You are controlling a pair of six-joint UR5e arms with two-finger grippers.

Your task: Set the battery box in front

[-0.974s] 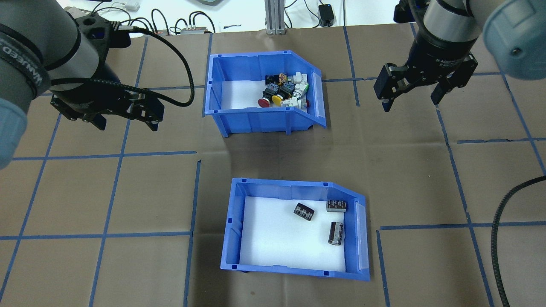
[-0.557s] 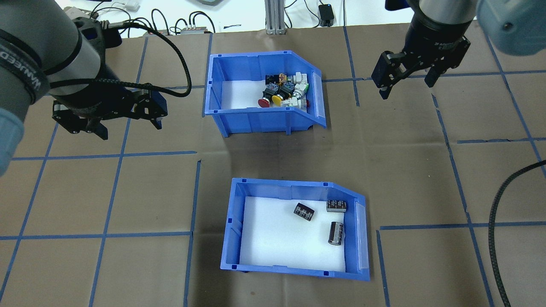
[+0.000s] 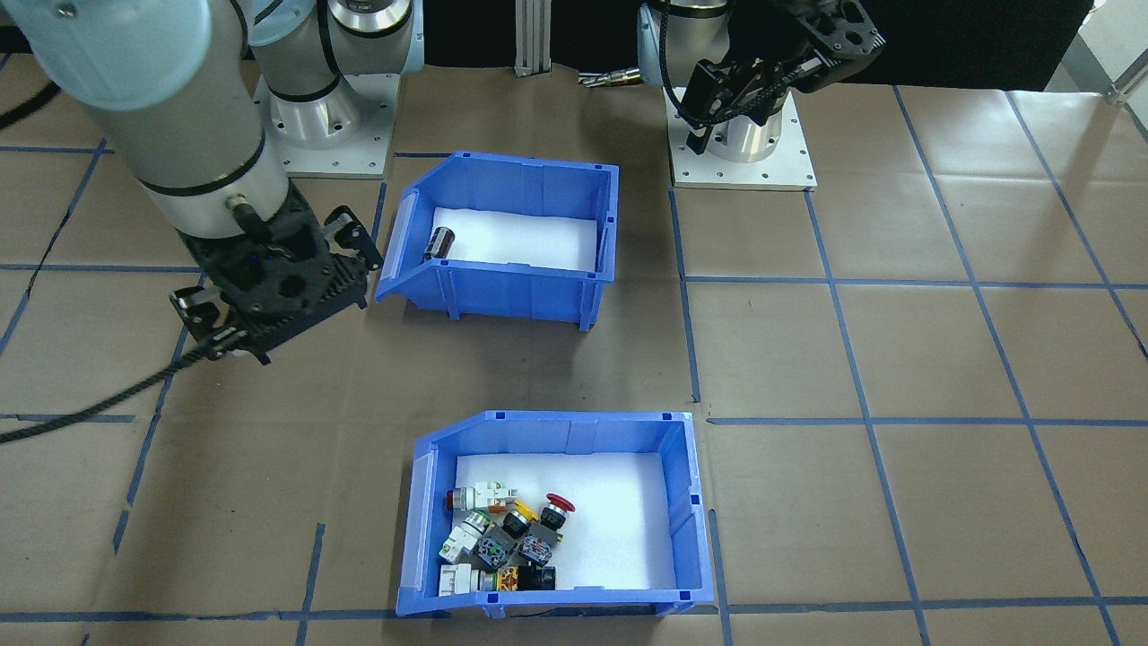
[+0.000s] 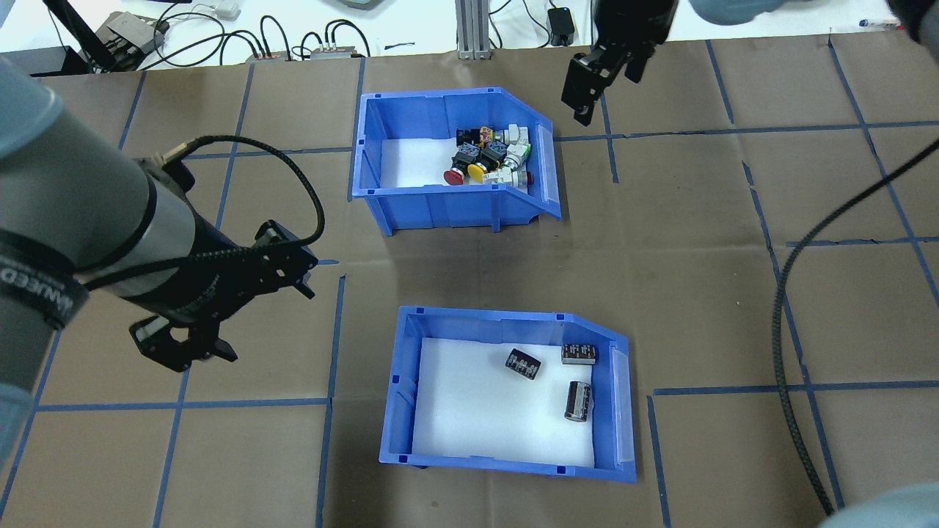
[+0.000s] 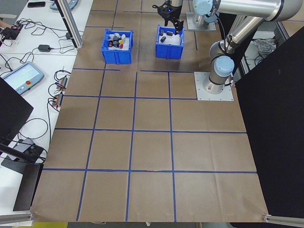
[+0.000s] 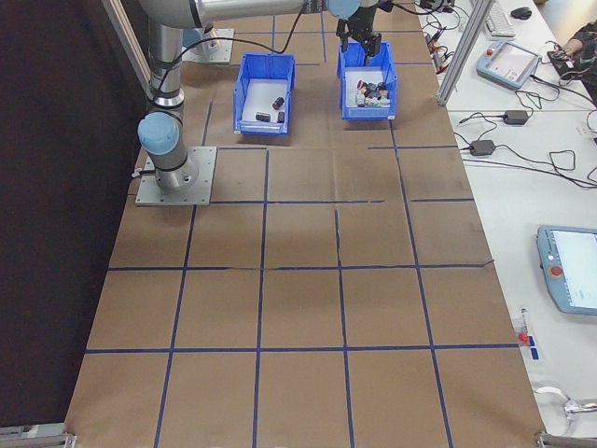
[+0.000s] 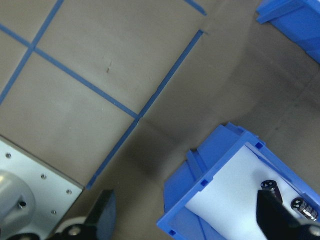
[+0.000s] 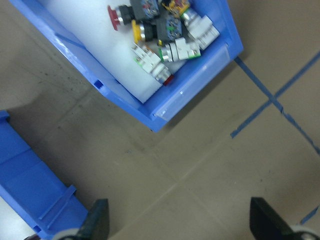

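Reaching in high from the left of the blue plastic open-top battery box, with the grey forearm slanting down toward it and a black cable looping over the wrist. Hovering the left gripper above the brown paper-covered table with its blue tape grid, just off the battery box's left wall and clear of it. Spreading the two black fingers wide, with nothing between them; looking down through the wrist camera on the near corner of the battery box.

Sitting flat on the table, the battery box is showing its white liner and turning its sloped cut-away end away from the left gripper. Holding three small dark cylindrical batteries loose near that sloped end, all lying on their sides.

Standing beyond the battery box, on the side farther from the robot, with bare paper between: the second blue plastic bin, carrying a heap of colourful push-button switches.

Reaching far past the battery box and to its right, with the arm coming down from the top edge of the overhead view. Hanging the right gripper well apart from the battery box, fingers parted wide and gripping nothing.
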